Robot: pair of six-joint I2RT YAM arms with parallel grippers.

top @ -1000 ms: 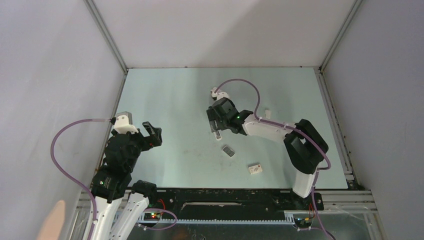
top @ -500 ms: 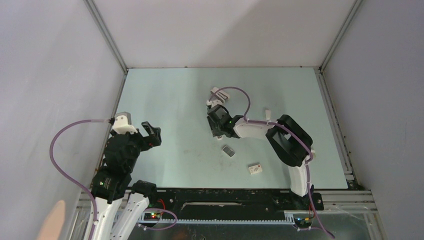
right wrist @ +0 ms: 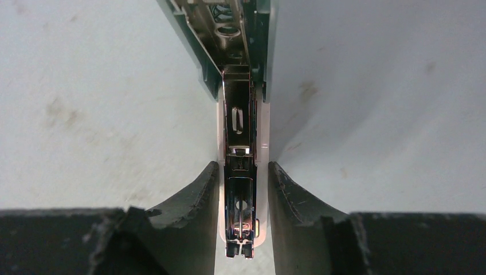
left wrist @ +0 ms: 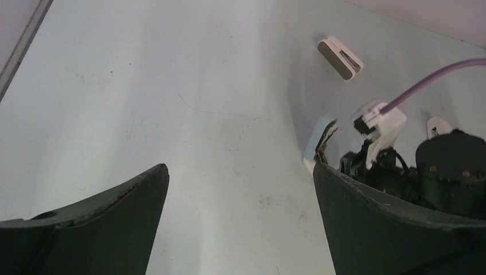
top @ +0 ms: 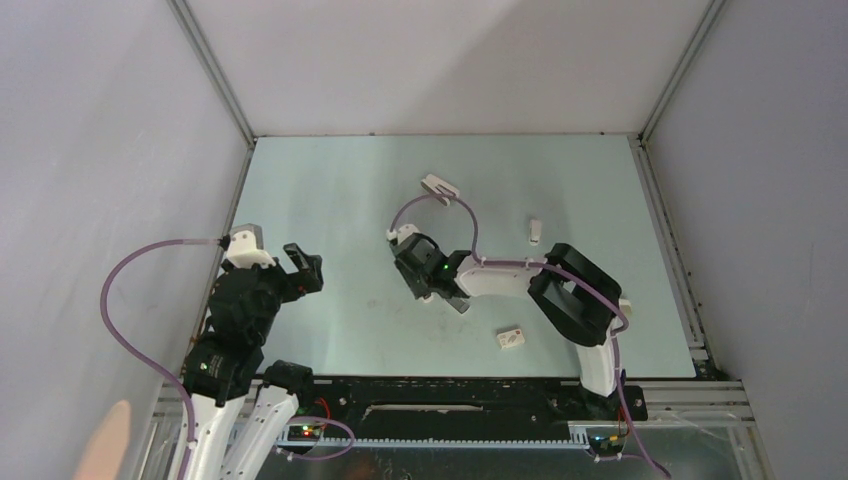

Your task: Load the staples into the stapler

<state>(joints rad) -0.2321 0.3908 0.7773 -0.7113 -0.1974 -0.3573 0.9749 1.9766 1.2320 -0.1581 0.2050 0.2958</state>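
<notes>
The stapler (right wrist: 262, 150) lies open on the pale table, its shiny metal magazine bare and its grey-green lid (left wrist: 321, 133) swung up. My right gripper (right wrist: 243, 166) is shut on its white base, one finger pressed to each side. From above, that gripper (top: 428, 294) covers nearly all of the stapler. The staples (top: 461, 306), a small grey block, peek out just below the right arm's white link. My left gripper (left wrist: 239, 169) hangs open and empty over the table's left side (top: 305, 266), well away from both.
A broader white stapler (top: 440, 187) lies farther back, also in the left wrist view (left wrist: 340, 57). A small white piece (top: 535, 230) sits at the right. A white box with a red mark (top: 511, 339) lies near the front edge. Grey walls close in the table.
My right arm has swung left and nearer, and its jaws have closed from wide onto the stapler's base. The left arm has not moved.
</notes>
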